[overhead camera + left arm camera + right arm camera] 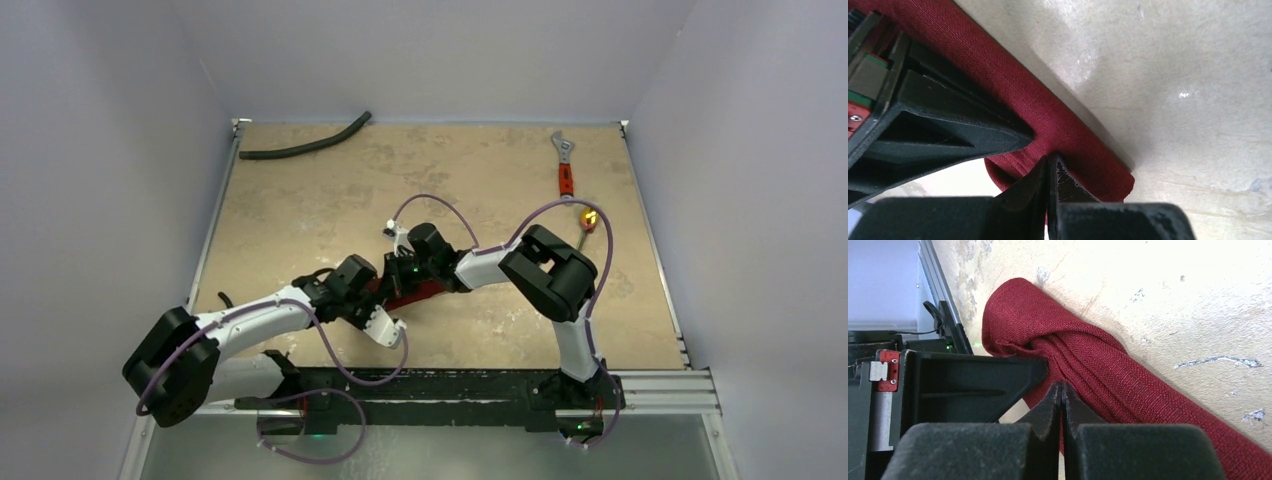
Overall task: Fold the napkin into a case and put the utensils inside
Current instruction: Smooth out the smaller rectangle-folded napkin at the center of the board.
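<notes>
Maroon woven-cloth napkin (1048, 117) is pinched by the left gripper (1048, 160) and the right gripper (1062, 386). The right gripper should be kept still while the left gripper moves so the fold is kept straight.

A dark red napkin (1108, 370) with a fine woven grain lies on a table (450, 170) mottled in tan and beige, with pale scuffs. At the far left is a black hose (305, 145). At the far right is a wrench (564, 168) with a silver head and red handle, and near it a shiny gold utensil (589, 218). The left arm (250, 318) and right arm (480, 268) are white with black joints and purple cables (440, 200). The walls (430, 50) are pale lilac-grey.
</notes>
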